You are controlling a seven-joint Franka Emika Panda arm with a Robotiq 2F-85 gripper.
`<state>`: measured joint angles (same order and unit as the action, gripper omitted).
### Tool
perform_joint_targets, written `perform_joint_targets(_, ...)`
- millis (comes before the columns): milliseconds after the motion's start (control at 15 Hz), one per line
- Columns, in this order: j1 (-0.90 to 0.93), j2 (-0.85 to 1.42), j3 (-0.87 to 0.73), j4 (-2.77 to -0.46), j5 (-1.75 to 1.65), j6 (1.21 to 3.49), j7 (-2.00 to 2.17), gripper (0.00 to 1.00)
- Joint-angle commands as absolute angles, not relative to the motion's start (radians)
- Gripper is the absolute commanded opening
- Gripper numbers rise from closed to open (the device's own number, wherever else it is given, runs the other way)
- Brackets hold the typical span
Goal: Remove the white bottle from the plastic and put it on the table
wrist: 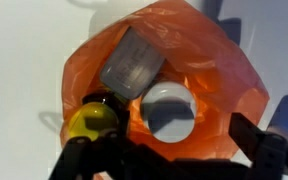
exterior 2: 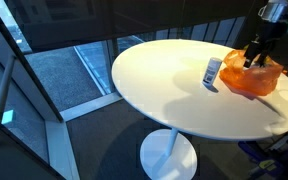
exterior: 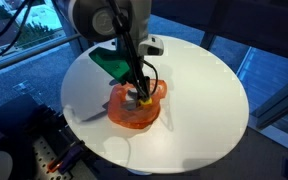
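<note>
An orange plastic bag [exterior: 124,112] lies open on the round white table [exterior: 199,90]; it shows in both exterior views [exterior 2: 264,84]. In the wrist view the bag [wrist: 224,60] holds a white bottle [wrist: 169,108] seen from its round top, a grey packet [wrist: 132,62] and a yellow round thing [wrist: 92,122]. My gripper [wrist: 172,148] is open, directly above the bag's mouth, with one dark finger on each side of the white bottle. It is not touching the bottle. The gripper also shows in the exterior views [exterior: 139,92] [exterior 2: 254,58], low over the bag.
A green object [exterior: 109,62] is part of my arm, above the table. A white and blue container [exterior 2: 213,72] stands beside the bag. The table edge [exterior 2: 124,95] drops off to the floor; glass walls surround the area.
</note>
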<state>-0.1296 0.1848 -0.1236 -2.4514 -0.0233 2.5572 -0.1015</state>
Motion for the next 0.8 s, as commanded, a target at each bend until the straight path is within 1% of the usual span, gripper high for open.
perform_joint_targets(0, -0.133, 0.199, -0.123, -2.44, -0.003, 2.586, -0.069, 1.0)
perform_joint_targets(733, -0.119, 0.181, -0.156, -2.456, -0.042, 2.582, 0.108, 1.0)
